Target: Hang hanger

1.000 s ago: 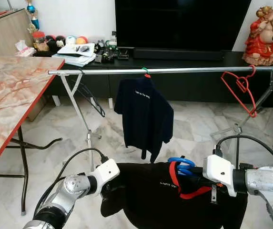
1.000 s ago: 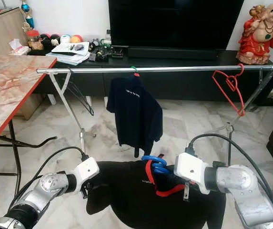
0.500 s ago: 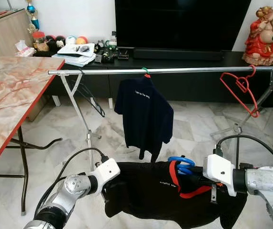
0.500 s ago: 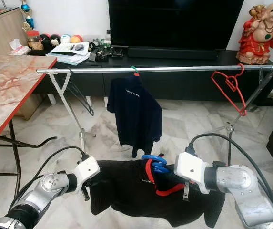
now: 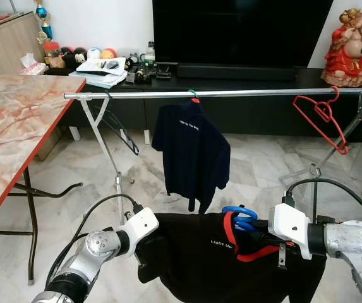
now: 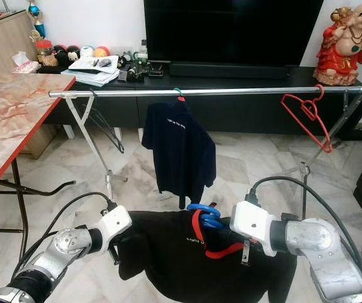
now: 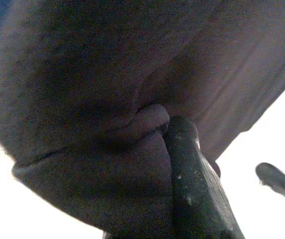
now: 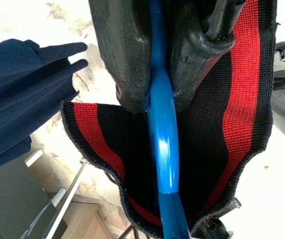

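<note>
A black shirt (image 5: 212, 259) with a red-striped collar (image 8: 246, 89) hangs on a blue hanger (image 5: 239, 217), held low in front of me. My right gripper (image 8: 152, 97) is shut on the blue hanger's hook (image 8: 162, 139). My left gripper (image 5: 144, 247) is shut on the shirt's left shoulder, one finger (image 7: 192, 184) pressed into a fold of cloth. Beyond stands a silver clothes rail (image 5: 231, 93) carrying a navy shirt (image 5: 192, 154) on a hanger, a bare black hanger (image 5: 114, 123) and a bare red hanger (image 5: 323, 117).
A marble-topped table with a red edge (image 5: 16, 126) stands at my left. Behind the rail is a black TV cabinet (image 5: 244, 82) with a TV, cluttered items and a red statue (image 5: 351, 44). The rail's legs (image 5: 108, 154) stand on the marble floor.
The black shirt's lower hem, lifted and bunched half a second ago, has dropped and hangs lower again. The bare red hanger has swung slightly on the rail. Both grippers keep their hold.
</note>
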Motion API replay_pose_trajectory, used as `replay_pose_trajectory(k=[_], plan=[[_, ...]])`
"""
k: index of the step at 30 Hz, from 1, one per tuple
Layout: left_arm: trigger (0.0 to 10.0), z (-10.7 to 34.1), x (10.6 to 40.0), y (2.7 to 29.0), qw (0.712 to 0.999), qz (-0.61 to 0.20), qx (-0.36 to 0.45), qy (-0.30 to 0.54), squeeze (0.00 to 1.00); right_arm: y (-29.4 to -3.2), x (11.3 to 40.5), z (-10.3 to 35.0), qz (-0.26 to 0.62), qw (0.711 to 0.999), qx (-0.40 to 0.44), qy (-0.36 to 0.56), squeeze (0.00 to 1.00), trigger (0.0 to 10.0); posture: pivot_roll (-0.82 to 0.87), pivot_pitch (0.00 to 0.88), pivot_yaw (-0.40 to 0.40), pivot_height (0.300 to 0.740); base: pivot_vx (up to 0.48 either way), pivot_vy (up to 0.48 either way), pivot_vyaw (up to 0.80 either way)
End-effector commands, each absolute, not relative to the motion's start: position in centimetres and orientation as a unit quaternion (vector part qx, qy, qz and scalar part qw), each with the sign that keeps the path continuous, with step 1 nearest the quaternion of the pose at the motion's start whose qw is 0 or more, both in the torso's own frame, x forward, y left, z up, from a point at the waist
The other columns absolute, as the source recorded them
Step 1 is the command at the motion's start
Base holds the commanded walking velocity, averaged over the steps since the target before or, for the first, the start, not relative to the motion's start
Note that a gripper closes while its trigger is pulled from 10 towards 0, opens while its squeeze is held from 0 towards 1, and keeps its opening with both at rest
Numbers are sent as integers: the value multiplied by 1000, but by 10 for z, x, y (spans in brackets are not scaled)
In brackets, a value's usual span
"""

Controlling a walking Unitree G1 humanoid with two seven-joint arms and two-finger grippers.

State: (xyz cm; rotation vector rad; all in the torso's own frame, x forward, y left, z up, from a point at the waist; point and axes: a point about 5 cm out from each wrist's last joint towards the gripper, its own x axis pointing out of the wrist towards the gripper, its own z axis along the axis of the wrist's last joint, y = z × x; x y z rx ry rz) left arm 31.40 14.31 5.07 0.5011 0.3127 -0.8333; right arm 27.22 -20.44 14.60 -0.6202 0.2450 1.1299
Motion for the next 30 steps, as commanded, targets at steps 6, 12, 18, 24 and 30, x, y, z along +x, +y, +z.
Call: replay_pose_trajectory(k=[6, 12, 18, 24, 30], plan=[[0, 61, 329, 166, 910, -290, 263, 136, 0, -220, 275, 138, 494, 790, -329, 156, 0, 10000, -61, 0, 4, 740, 0, 0, 0], [0, 66, 341, 203, 947, -114, 254, 160, 0, -235, 278, 133, 455, 806, -335, 177, 0, 10000, -63, 0, 2, 740, 0, 0, 0], [0, 50, 333, 229, 927, -37, 274, 255, 0, -241, 279, 136, 438, 819, -328, 173, 0, 10000, -63, 0, 1, 740, 0, 0, 0], [0, 38, 323, 238, 904, -25, 285, 318, 0, -247, 276, 147, 442, 831, -298, 159, 0, 10000, -58, 0, 2, 740, 0, 0, 0], [0, 28, 319, 211, 875, -156, 309, 338, 0, -264, 284, 166, 395, 863, -293, 120, 0, 10000, -61, 0, 1, 740, 0, 0, 0]])
